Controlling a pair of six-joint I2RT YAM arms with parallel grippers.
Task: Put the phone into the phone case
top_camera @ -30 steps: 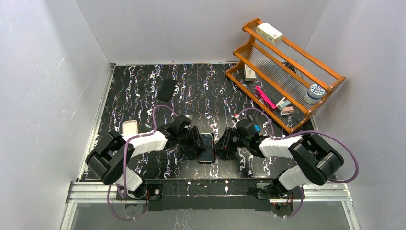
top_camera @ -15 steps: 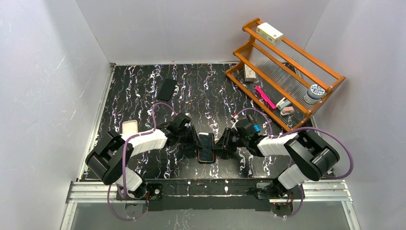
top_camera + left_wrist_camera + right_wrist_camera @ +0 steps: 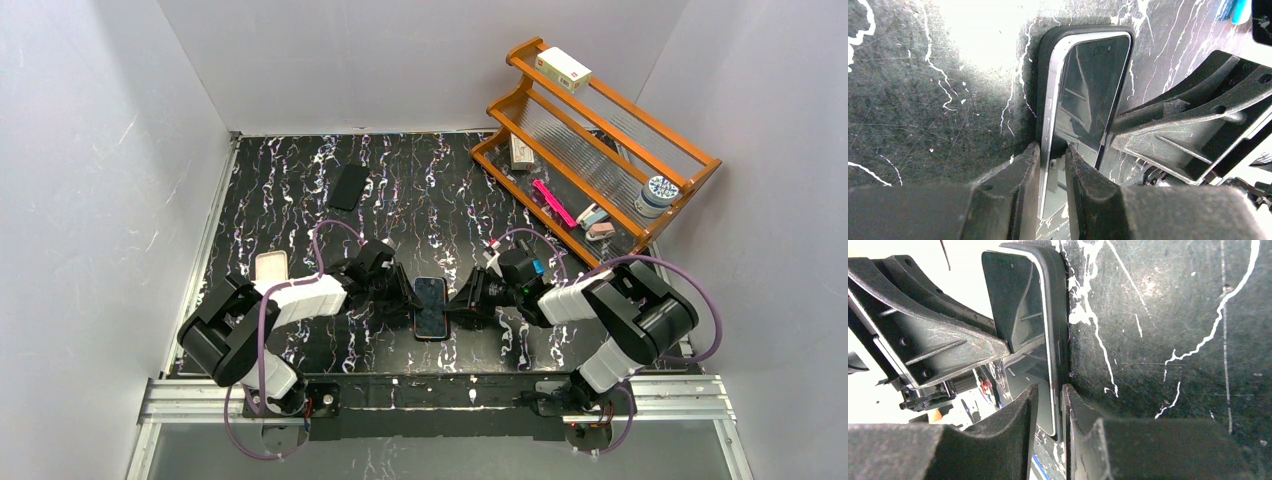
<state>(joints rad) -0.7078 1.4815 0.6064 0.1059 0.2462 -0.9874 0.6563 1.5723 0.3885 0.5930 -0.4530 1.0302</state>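
Phone (image 3: pixel 430 307) is being held screen up between both arms near the table's (image 3: pixel 300 200) front edge, with black case (image 3: pixel 1044 75) showing around its edge. One long side is being pinched by left gripper (image 3: pixel 1053 160), the other by right gripper (image 3: pixel 1050 400); both are being kept clamped on it.
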